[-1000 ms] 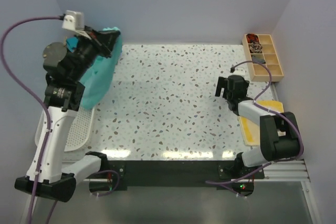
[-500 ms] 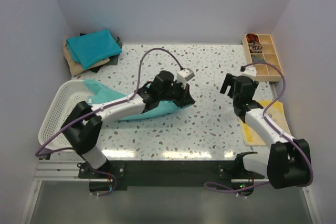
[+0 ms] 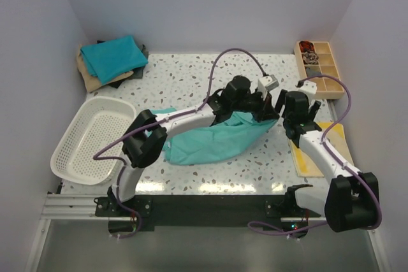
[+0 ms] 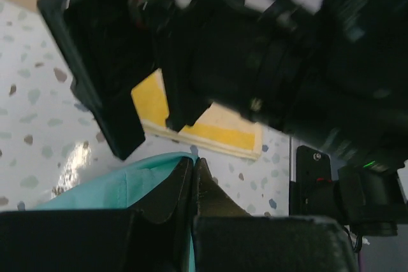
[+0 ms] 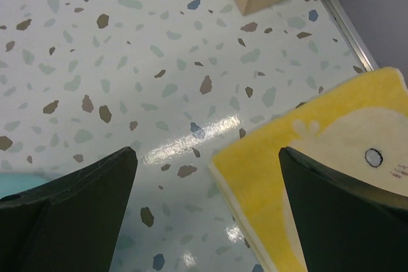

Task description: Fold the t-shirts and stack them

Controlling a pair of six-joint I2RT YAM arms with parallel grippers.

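— Where is the sea-green t-shirt point(image 3: 217, 141)?

— It lies unfolded and rumpled across the middle of the surface point(image 3: 191, 78). Its left end is near the white basket point(image 3: 83, 138), and its right end tapers to a point beside the right arm.

— Is anything gripping it?

— Yes, the left gripper point(image 4: 193, 165). The left wrist view shows its jaws pressed together, with a fold of the green cloth pinched between the tips. The left arm reaches from its base at the near left right across the shirt.

— And the right gripper point(image 5: 207, 156)?

— Its jaws are spread wide and hold nothing. It hangs over bare surface just beside the shirt's pointed end, with the yellow sheet point(image 5: 319, 176) below it to one side. From above, the two grippers are close together; I cannot tell whether they touch.

— Are there other shirts?

— There is a folded pile in the far left corner, well apart from the arms. The teal-blue t-shirt point(image 3: 113, 57) is on top, with tan and dark edges showing beneath it.

— What is at the far right?

— A wooden tray point(image 3: 322, 71) with compartments sits against the right wall.
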